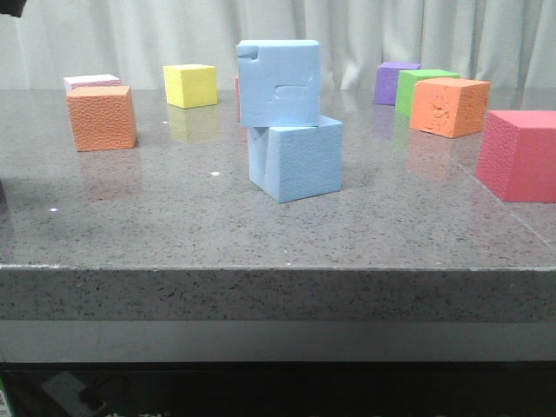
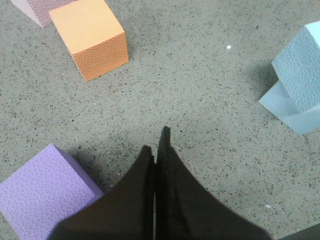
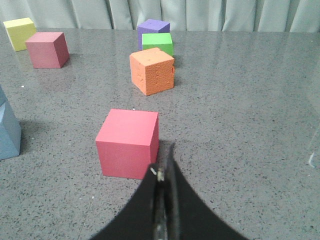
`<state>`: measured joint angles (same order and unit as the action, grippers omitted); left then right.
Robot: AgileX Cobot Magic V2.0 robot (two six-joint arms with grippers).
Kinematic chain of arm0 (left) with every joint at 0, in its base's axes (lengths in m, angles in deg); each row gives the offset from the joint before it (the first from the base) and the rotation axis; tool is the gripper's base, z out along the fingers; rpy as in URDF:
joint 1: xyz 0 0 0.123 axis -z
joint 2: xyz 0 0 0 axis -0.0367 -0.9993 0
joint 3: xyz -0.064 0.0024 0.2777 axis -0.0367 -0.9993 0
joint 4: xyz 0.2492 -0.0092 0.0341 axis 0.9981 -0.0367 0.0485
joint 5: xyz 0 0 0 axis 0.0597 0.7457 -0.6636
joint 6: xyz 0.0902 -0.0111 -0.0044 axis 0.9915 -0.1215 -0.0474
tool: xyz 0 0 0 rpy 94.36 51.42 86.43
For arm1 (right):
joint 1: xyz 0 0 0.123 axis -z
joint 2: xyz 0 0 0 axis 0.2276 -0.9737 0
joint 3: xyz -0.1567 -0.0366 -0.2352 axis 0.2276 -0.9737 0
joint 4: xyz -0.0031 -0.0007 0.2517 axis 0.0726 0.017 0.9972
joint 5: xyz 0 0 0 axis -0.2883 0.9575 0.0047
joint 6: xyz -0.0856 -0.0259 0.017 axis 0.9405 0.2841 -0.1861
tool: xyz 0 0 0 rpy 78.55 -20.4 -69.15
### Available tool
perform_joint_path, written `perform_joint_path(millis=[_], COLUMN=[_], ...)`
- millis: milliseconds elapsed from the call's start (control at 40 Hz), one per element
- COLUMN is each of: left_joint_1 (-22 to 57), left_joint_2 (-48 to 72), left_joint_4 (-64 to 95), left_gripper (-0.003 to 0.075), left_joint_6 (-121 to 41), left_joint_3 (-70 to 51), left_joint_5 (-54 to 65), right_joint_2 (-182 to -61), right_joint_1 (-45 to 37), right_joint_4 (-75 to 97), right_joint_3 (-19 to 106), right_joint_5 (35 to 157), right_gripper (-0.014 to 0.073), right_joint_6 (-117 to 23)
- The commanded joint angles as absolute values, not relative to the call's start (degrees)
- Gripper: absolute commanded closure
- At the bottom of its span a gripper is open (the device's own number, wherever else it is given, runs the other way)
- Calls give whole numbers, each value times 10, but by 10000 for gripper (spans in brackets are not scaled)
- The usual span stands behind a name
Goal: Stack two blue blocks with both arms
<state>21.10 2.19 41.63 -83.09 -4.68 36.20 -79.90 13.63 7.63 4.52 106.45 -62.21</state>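
The chipped blue block (image 1: 278, 82) is sitting askew on the plainer blue block (image 1: 300, 161) mid-table (image 1: 174, 217), so stacking is looking done, while the left end effector (image 2: 159, 145) and right end effector (image 3: 164, 167), both closed and empty, are needing only to retreat.

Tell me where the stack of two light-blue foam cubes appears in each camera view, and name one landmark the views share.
Front view: stack of two light-blue foam cubes at centre of the grey stone table.
Left wrist view: at the right edge, partly cut off.
Right wrist view: only a sliver at the left edge.
Shared landmark: the speckled grey table; its white fleck shows in the front and left wrist views.
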Motion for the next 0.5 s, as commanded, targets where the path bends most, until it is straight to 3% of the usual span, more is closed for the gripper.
perform_joint_path(millis=[0,475], left_joint_1=[209,209], left_joint_2=[76,312], left_joint_4=[419,416], left_gripper=[739,739], left_joint_6=[-831,-831], left_joint_3=[-81,-328], left_joint_5=[257,9], right_joint_2=[-804,-804], right_joint_1=[136,136], right_joint_4=[78,78], right_joint_3=[60,59], right_joint_5=[1021,1021], right_gripper=[665,665], right_joint_6=[-616,-616])
